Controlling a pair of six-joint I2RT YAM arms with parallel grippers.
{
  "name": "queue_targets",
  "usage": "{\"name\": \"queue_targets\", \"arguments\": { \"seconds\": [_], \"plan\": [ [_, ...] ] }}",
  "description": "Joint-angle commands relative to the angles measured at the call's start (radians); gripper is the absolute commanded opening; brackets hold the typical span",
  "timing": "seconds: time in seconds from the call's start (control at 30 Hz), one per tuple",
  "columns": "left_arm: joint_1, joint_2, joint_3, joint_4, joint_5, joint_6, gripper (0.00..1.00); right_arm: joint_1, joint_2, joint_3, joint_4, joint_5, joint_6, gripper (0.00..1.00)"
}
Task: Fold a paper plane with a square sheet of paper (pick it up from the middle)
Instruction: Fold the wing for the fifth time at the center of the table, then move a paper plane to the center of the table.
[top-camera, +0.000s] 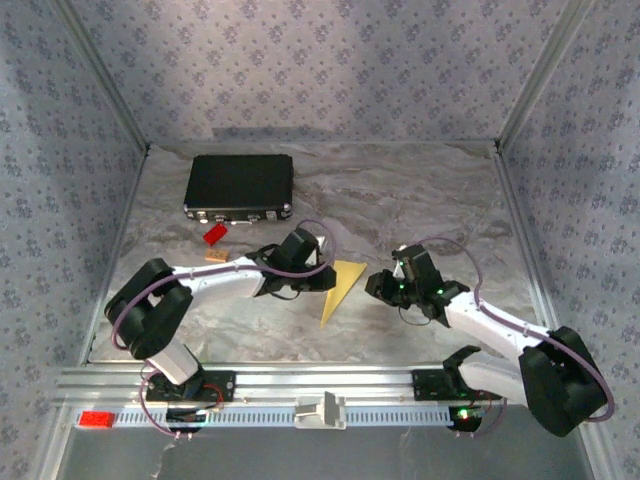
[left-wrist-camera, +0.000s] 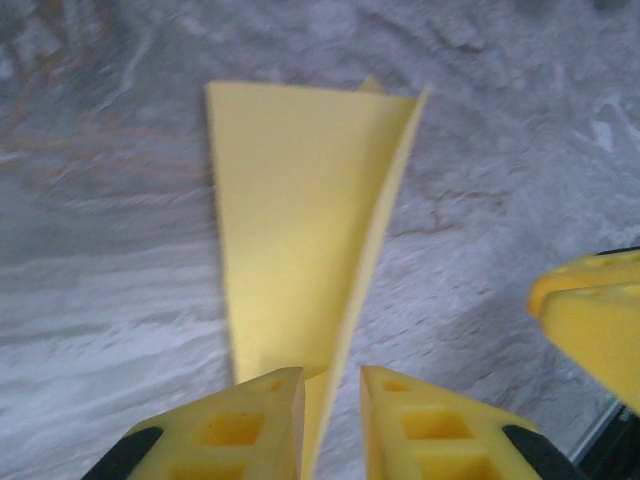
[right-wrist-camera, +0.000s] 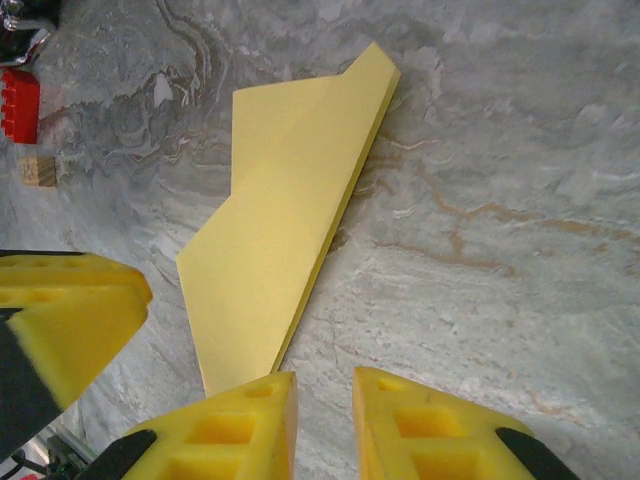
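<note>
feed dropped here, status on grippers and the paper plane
Left gripper and right gripper open, either side of paper plane. Plane folded, lying on table. Case, red brick, tan block well clear.

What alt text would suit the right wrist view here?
A slim, pointed pale-yellow paper plane lies on the grey marbled table, its tip just ahead of the right gripper's slightly parted yellow fingers. A small red brick and a small tan block sit at the upper left.
</note>
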Motion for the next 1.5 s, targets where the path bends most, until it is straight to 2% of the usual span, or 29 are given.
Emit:
{"name": "queue_targets", "arguments": {
  "seconds": [0.0, 0.17, 0.33, 0.73, 1.47],
  "plan": [
    [0.025, -0.037, -0.050, 0.000, 0.040, -0.010, 0.22, 0.026, 0.033, 0.009, 0.032, 0.022, 0.030, 0.23],
    [0.041, -0.010, -0.063, 0.026, 0.130, 0.004, 0.26, 0.068, 0.113, 0.051, 0.064, 0.014, 0.025, 0.23],
    [0.042, 0.024, -0.054, 0.032, 0.167, 0.007, 0.26, 0.088, 0.170, 0.063, 0.091, 0.006, 0.034, 0.22],
    [0.042, 0.069, -0.050, 0.027, 0.185, 0.015, 0.26, 0.105, 0.209, 0.066, 0.125, -0.008, 0.044, 0.22],
    [0.036, 0.137, -0.030, 0.078, 0.288, 0.030, 0.22, 0.122, 0.285, 0.041, 0.170, -0.056, 0.056, 0.19]
  ]
}}
